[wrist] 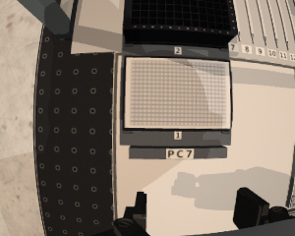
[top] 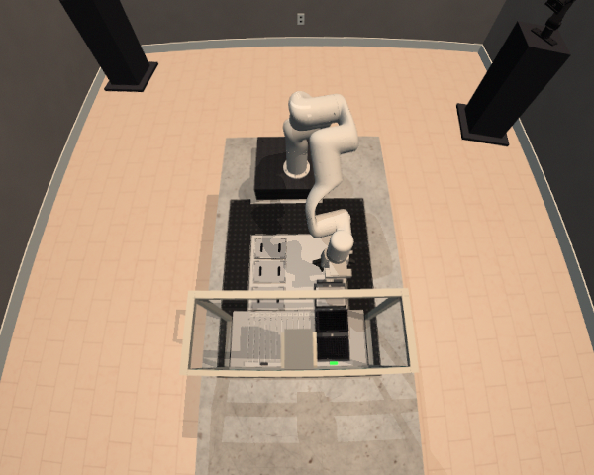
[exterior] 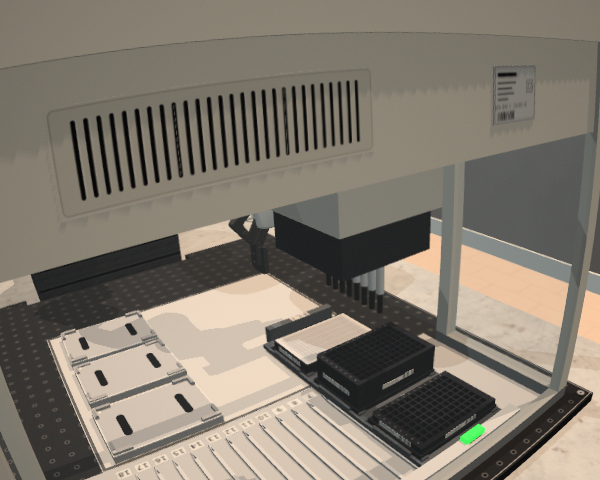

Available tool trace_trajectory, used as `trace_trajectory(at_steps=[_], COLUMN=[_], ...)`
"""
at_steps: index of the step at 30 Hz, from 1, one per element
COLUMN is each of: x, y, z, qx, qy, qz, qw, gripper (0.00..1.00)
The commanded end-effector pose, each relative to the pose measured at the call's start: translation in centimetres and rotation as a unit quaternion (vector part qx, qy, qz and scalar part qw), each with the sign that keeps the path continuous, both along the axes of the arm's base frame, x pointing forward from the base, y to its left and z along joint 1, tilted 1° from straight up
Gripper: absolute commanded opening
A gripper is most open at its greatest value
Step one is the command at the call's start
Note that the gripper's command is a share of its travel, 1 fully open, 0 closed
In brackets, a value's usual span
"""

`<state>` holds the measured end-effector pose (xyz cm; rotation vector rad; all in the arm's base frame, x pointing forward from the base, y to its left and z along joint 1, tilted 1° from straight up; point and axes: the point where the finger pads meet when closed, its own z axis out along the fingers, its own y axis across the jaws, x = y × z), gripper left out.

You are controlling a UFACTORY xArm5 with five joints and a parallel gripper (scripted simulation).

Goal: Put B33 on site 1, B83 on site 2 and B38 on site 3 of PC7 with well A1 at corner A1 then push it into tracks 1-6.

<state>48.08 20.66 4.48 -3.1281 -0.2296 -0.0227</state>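
Carrier: dark-grey long plate carrier (exterior: 362, 411) (wrist: 175, 138), three plates aboard.
Lamp: small green lamp (top: 334, 363) (exterior: 472, 434), lit.
Black two-fingered hand (wrist: 192, 208): wide open, empty.

Our white arm, bent at several joints, reaches out over the counter.
Our claw (top: 333, 265) (exterior: 259, 258) (wrist: 192, 208) hangs low, its two black fingers parted, with nothing between them.

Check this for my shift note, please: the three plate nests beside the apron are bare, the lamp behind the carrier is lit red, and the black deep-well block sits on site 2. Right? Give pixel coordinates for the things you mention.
The lamp (top: 334, 363) (exterior: 472, 434) is lit green, not red, as the exterior view shows.
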Motion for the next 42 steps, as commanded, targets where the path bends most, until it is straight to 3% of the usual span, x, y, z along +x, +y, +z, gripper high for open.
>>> trace_trajectory(at_steps=[1, 42], x=[0.2, 0.1], y=[0.1, 0.0], z=[0.7, 6.4], qx=[0.007, 0.007], qy=[0.0, 0.0], qz=[0.0, 0.0], qw=[1.0, 1.0], gripper=[0.81, 0.81])
